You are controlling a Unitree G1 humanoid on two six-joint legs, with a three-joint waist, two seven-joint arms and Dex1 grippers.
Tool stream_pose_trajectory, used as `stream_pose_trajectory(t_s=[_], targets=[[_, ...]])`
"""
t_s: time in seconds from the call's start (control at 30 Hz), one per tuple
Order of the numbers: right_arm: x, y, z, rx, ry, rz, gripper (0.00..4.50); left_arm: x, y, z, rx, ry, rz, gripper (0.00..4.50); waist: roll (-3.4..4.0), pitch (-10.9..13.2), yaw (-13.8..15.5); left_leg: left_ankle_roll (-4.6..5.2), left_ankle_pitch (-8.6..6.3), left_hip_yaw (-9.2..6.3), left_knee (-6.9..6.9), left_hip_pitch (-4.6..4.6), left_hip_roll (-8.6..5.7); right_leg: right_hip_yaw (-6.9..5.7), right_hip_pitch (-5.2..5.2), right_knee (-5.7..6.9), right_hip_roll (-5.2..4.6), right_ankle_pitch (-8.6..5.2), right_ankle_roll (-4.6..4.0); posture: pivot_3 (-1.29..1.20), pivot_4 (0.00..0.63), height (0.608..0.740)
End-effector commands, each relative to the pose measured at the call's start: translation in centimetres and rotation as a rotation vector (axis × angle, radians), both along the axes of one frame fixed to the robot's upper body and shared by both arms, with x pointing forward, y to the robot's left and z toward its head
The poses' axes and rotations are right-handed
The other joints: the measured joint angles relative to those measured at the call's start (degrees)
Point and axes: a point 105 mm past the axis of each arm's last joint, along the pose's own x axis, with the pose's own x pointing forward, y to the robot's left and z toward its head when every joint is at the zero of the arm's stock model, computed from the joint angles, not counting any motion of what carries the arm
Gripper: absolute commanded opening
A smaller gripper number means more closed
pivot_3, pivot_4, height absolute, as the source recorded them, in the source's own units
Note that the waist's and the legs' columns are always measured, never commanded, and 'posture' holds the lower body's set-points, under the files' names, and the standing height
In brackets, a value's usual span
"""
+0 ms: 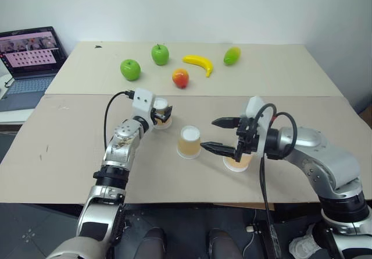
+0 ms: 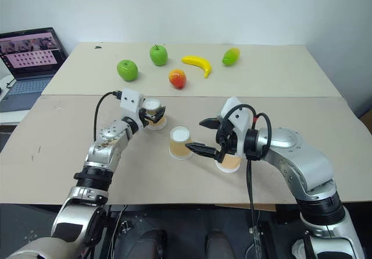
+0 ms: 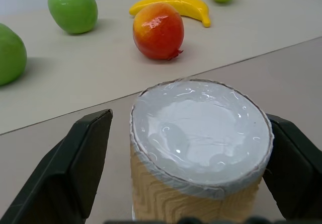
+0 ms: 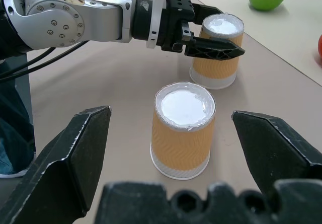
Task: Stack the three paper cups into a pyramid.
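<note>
A: Left gripper (image 1: 162, 114) spread wide around the far cup (image 2: 154, 113), gripping nothing. Right gripper (image 1: 224, 135) wide, empty, above the near-right cup (image 1: 238, 161).

B: Middle cup (image 1: 189, 142) stands between. Uneven closing could tip that far cup.

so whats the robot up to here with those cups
It is partway into building a cup pyramid. All three paper cups sit upside down on the table, none stacked. The left gripper has open fingers around the far cup. The right gripper hangs open between the middle cup and the near cup.
</note>
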Motion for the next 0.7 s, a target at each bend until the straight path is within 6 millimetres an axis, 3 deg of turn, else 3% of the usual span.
stream_pose_trajectory(t_s=[0.03, 0.2, 0.37, 0.47, 0.57, 0.63, 0.7], targets=[[0.0, -0.3, 1.4, 0.018, -0.069, -0.011, 4.5, 0.3, 0.5, 2.3, 0.001, -0.084, -0.006, 4.19, 0.0, 0.0, 0.01, 0.0, 0.0, 0.0, 0.0, 0.0, 0.0, 0.0, 0.0, 0.0, 0.0, 0.0, 0.0, 0.0, 0.15, 0.732], [0.1, -0.3, 1.3, 0.019, -0.07, -0.015, 4.5, 0.3, 0.7, 2.4, 0.007, -0.094, -0.011, 2.59, 0.0, 0.0, 0.04, 0.0, 0.0, -0.01, 0.0, 0.0, 0.0, 0.0, 0.0, 0.01, 0.0, 0.0, 0.0, 0.0, 0.15, 0.732], [0.2, -0.2, 1.2, 0.02, -0.065, -0.014, 4.5, 0.5, 1.0, 2.7, 0.011, -0.099, -0.013, 2.59, 0.0, 0.0, 0.03, 0.0, 0.0, -0.01, 0.0, 0.0, 0.0, -0.01, 0.0, 0.01, 0.0, 0.0, 0.0, 0.0, 0.15, 0.732], [0.2, -0.2, 1.1, 0.019, -0.062, -0.015, 4.5, 0.4, 1.4, 4.0, -0.007, -0.129, -0.043, 2.59, 0.0, 0.0, 0.01, 0.0, 0.0, -0.01, 0.0, 0.0, 0.0, -0.01, -0.01, 0.02, 0.0, 0.0, 0.0, 0.0, 0.15, 0.732], [0.2, -0.1, 0.9, 0.019, -0.059, -0.019, 4.5, -1.3, 1.4, 6.7, -0.052, -0.192, -0.231, 2.59, 0.0, 0.0, -0.24, 0.0, 0.0, 0.0, 0.0, -0.01, 0.01, 0.0, -0.02, 0.02, 0.01, 0.0, 0.0, 0.0, 0.15, 0.732], [0.2, -0.3, 0.5, 0.015, -0.05, -0.029, 4.5, -3.3, 2.5, 7.0, -0.031, -0.143, -0.421, 2.59, 0.0, 0.0, -0.47, -0.01, 0.0, -0.01, -0.01, -0.08, 0.03, -0.01, -0.11, 0.04, 0.03, 0.0, 0.0, 0.0, 0.15, 0.732], [0.2, -0.4, 0.2, 0.014, -0.043, -0.036, 4.5, -4.3, 3.8, 6.9, -0.005, -0.098, -0.503, 2.59, 0.01, 0.0, -1.11, -0.01, 0.01, 0.02, -0.03, -0.11, 0.05, 0.0, -0.19, 0.08, 0.05, 0.0, 0.0, 0.0, 0.15, 0.732]])
